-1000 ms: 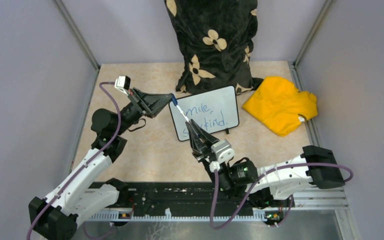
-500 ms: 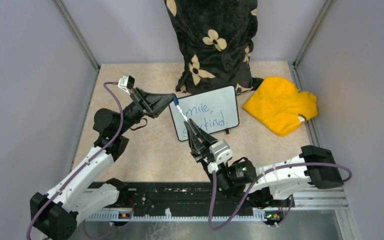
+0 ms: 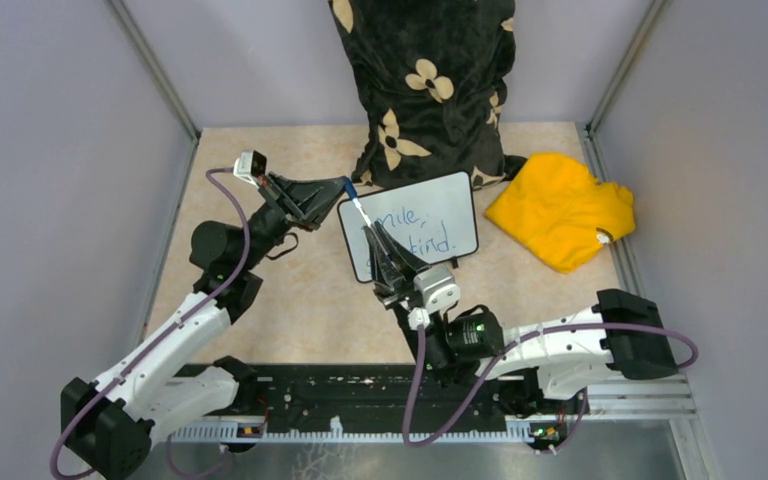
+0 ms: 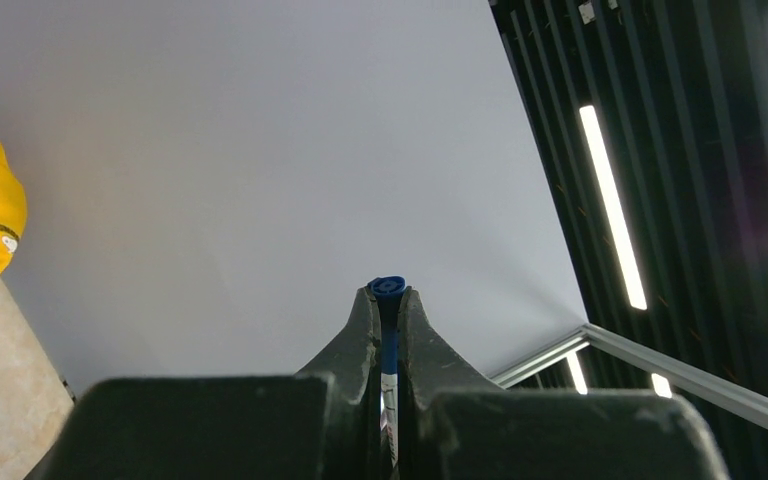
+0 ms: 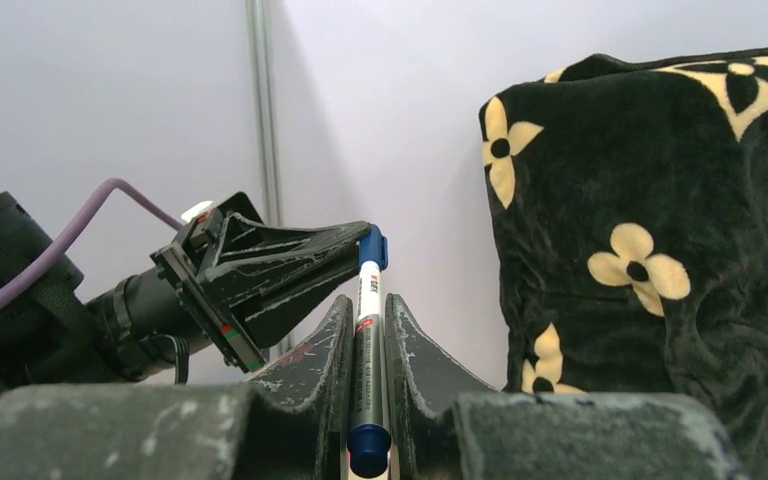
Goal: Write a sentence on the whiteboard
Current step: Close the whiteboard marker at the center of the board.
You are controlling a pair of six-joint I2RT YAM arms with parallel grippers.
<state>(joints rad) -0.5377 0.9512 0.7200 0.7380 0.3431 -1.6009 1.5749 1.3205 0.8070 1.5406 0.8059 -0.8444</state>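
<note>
Count: 1 whiteboard (image 3: 452,196), 1 sentence (image 3: 405,217) on it in two blue lines, 1 marker (image 3: 358,208), 1 black flowered pillow (image 3: 425,80), 1 yellow cloth (image 3: 560,210), 2 grippers.

Whiteboard sits mid-table, with the pillow just behind it and the cloth near its right side, not touching. Readable text is "mile," on top and "kind." below. Part of both lines is hidden behind the right gripper (image 3: 370,232).

Right gripper is over the whiteboard's left part, jaws clamped on the marker's white barrel; the wrist view shows the barrel (image 5: 366,380) pinched between both fingers.

Left gripper (image 3: 342,190) is at the whiteboard's top-left corner, just off the edge, jaws pinched on the marker's blue cap (image 4: 387,287). Cap looks seated on the barrel.

So the one marker is held at both ends, running from the top-left corner down across the left part of the whiteboard. Can't tell whether either gripper touches the board.
</note>
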